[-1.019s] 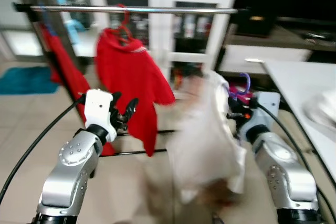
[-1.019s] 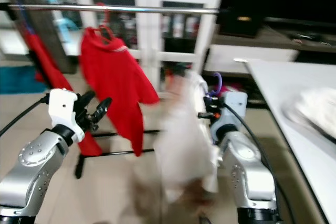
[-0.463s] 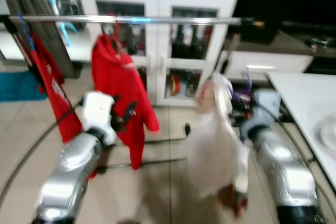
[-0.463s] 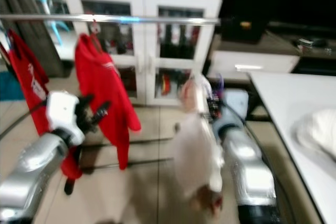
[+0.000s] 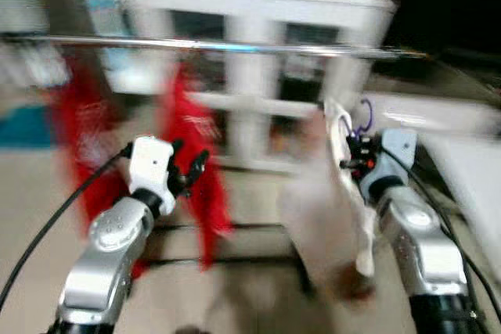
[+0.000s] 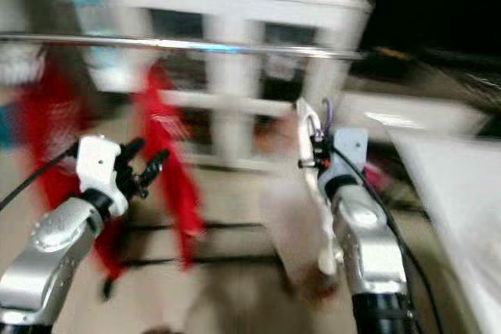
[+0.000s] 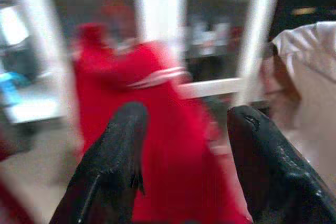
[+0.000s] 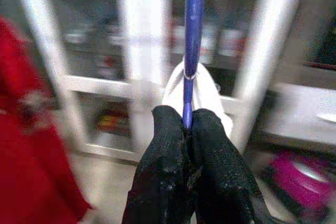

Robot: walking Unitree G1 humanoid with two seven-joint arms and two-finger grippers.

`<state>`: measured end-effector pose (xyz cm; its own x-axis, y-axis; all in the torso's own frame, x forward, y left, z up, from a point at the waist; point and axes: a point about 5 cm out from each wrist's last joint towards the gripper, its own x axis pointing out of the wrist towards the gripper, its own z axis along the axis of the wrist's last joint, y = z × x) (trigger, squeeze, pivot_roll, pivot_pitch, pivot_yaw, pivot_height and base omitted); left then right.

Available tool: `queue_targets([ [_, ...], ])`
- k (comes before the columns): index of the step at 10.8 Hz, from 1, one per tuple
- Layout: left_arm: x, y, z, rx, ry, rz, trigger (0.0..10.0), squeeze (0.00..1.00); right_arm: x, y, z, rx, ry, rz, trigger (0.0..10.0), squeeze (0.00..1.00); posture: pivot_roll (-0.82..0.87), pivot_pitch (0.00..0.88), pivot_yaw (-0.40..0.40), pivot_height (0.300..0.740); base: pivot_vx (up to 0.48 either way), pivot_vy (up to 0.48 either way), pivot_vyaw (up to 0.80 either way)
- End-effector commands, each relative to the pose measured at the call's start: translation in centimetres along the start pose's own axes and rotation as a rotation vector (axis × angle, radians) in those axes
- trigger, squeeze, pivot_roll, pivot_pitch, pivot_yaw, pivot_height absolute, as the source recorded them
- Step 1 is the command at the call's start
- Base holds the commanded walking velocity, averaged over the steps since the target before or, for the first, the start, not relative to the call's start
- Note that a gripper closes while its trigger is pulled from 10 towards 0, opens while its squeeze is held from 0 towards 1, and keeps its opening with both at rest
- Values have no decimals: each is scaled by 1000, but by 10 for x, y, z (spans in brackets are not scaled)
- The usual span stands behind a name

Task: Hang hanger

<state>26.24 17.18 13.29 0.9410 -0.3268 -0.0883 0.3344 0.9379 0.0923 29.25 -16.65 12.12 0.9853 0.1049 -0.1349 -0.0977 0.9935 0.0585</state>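
Note:
My right gripper is shut on a purple hanger that carries a pale whitish garment. The hanger's hook pokes up just above the gripper, well below the silver rail. A red garment hangs on that rail at its left part, and another red garment hangs further left. My left gripper is open and empty in front of the nearer red garment, which shows between its fingers in the left wrist view. The head views are blurred.
A white cabinet with glass doors stands behind the rack. A white table lies at the right. The rack's dark base bars cross the tiled floor below the garments. The rail's right half is bare.
The whole picture has shifted and blurred, so the camera has moved. The rail and cabinet now look nearer. Both arms have moved, with the hanger still held.

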Motion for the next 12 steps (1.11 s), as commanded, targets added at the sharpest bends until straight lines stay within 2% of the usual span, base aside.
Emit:
queue_targets([
  [1,1,2,2,14,-4,7,10000,0,2,5,11,-10,-51,24,10000,0,-25,0,-56,740,401,0,800],
  [10,1,2,2,14,-4,7,10000,0,2,5,11,-10,-51,24,10000,0,-25,0,-56,740,401,0,800],
  [11,2,-8,15,78,-6,-207,10000,0,30,5,54,-15,-175,28,10000,0,-11,0,-57,740,0,0,0],
  [12,5,-5,14,67,0,-164,10000,0,30,3,50,-21,-154,18,10000,0,-11,0,-57,740,0,0,0],
])
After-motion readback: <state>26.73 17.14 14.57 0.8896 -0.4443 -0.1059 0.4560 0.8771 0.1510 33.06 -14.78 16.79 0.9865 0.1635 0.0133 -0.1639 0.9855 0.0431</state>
